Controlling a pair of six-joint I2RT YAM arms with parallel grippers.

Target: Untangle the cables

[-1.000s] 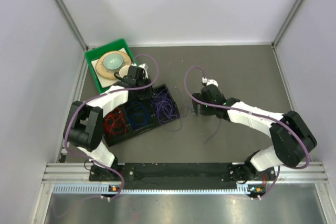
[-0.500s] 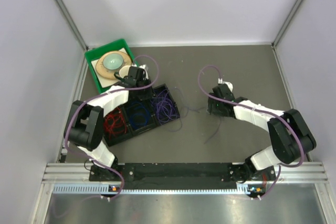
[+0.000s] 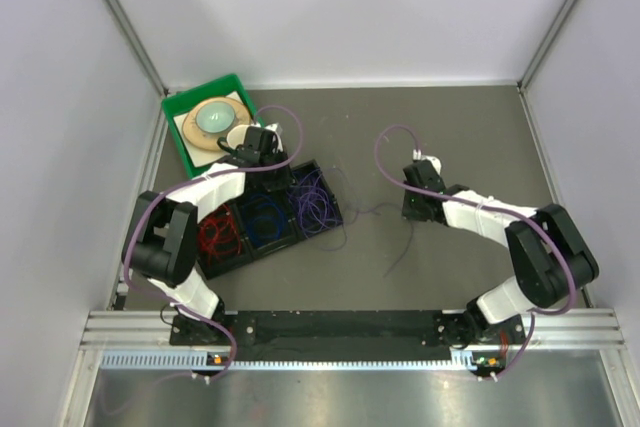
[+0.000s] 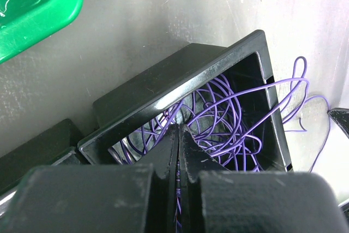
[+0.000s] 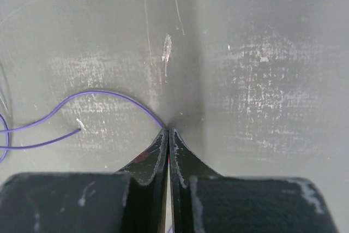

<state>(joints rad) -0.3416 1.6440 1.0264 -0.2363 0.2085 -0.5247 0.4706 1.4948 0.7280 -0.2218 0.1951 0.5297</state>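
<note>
Two shut grippers, so let's go camera by camera.

Left wrist: we see the left gripper [image 4: 179,128] with its fingers pressed flat together, hanging over the end compartment of the black tray [image 4: 163,77]; the purple coil [image 4: 218,118] is piled in that compartment, and a couple of loops spill over its far wall onto the table [image 4: 136,15]; we can't tell if any strand is caught between the fingers; a corner of the green bin [image 4: 38,15] shows top left.

Right wrist: the right gripper [image 5: 168,132] is closed, tips down at the table; a loose purple cable [image 5: 109,94] curves in from the left straight into the fingertips, so we read it as pinched.

Top view: red cables [image 3: 215,234] and blue cables [image 3: 263,219] fill the other two tray compartments; the right gripper sits well apart from the tray, off to its right.
</note>
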